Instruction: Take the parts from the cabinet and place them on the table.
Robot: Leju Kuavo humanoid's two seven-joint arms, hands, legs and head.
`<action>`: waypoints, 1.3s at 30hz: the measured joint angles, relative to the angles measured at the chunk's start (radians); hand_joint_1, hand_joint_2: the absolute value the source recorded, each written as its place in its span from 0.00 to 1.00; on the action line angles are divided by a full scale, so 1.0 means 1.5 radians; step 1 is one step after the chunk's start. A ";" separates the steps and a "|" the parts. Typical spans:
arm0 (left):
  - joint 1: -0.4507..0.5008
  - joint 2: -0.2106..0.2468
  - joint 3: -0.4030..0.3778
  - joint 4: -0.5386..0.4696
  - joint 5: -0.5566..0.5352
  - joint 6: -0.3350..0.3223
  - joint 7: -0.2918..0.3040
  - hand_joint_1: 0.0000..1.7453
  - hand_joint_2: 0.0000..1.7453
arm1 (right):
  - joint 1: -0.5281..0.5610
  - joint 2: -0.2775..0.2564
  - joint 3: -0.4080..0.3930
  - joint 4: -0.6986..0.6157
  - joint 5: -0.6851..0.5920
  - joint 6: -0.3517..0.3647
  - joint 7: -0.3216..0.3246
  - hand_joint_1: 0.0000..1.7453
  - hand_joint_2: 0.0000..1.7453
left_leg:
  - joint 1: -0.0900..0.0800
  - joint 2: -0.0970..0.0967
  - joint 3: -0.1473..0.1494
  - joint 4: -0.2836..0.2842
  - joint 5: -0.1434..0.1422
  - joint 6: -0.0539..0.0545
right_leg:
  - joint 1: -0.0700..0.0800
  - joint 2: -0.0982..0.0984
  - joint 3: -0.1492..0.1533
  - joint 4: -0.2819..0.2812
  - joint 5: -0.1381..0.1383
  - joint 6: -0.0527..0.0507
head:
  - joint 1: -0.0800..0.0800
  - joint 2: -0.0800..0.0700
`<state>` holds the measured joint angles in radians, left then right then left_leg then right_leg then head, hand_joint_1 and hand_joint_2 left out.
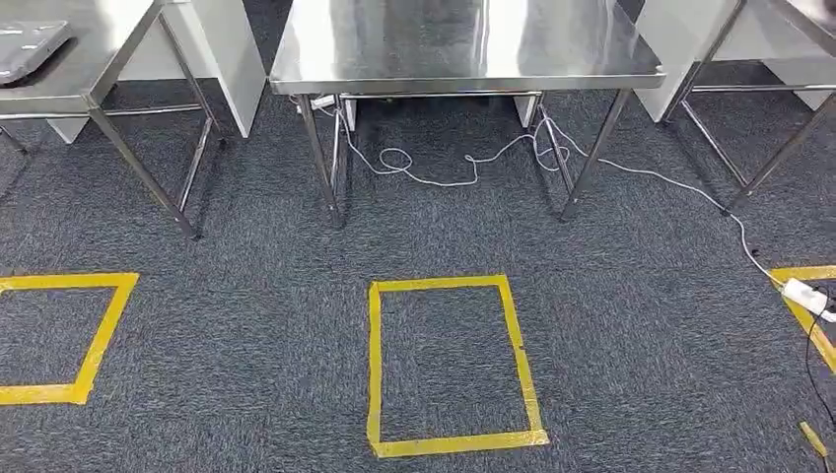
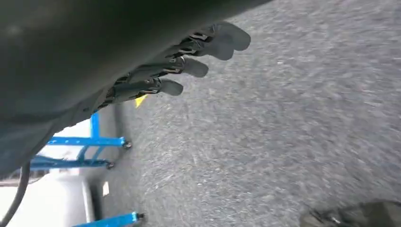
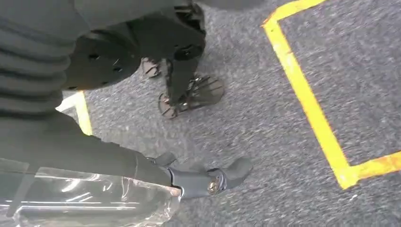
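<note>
head view: grey carpet (image 1: 246, 315) fills the frame. steel table (image 1: 463, 44) stands straight ahead, top bare where visible. second steel table (image 1: 59, 59) off to the left with a grey flat item (image 1: 25, 44) on it, too cropped to identify. third table frame (image 1: 759, 108) at the right. yellow tape rectangle (image 1: 449, 365) on the carpet in front of the middle table, another tape outline (image 1: 69, 335) to the left. white cable (image 1: 444, 168) loops under the middle table and runs right to a white plug block (image 1: 806, 294).

left hand (image 2: 189, 61) hangs over the carpet, fingers (image 2: 194, 67) straight and apart, holding nothing. blue wheeled frame (image 2: 85, 142) beyond it.

right hand (image 3: 189, 182) has clear plastic against it; unclear whether anything is inside the plastic, or whether the hand holds the part or anything at all. yellow tape (image 3: 307, 99) on the floor nearby.
</note>
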<state>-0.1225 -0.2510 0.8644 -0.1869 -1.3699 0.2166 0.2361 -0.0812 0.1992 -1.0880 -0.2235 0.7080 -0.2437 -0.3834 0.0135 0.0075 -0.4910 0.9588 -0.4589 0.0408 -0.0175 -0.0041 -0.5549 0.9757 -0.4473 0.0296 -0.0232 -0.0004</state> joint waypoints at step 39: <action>0.001 -0.027 0.016 0.002 -0.018 0.055 0.068 0.00 0.00 | 0.009 -0.033 -0.003 -0.004 0.011 -0.028 0.011 0.00 0.00 | 0.002 0.003 -0.060 -0.003 0.053 -0.001 | -0.021 0.001 0.013 0.052 -0.051 0.033 | 0.007 0.000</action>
<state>-0.1212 -0.2911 0.8885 -0.1846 -1.3973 0.2987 0.3384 -0.0677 0.1503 -1.0929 -0.2297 0.7240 -0.2854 -0.3666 0.0167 0.0121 -0.5815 0.9542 -0.3788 0.0399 -0.0483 -0.0029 -0.5355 1.0531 -0.5232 0.0796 -0.0126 -0.0004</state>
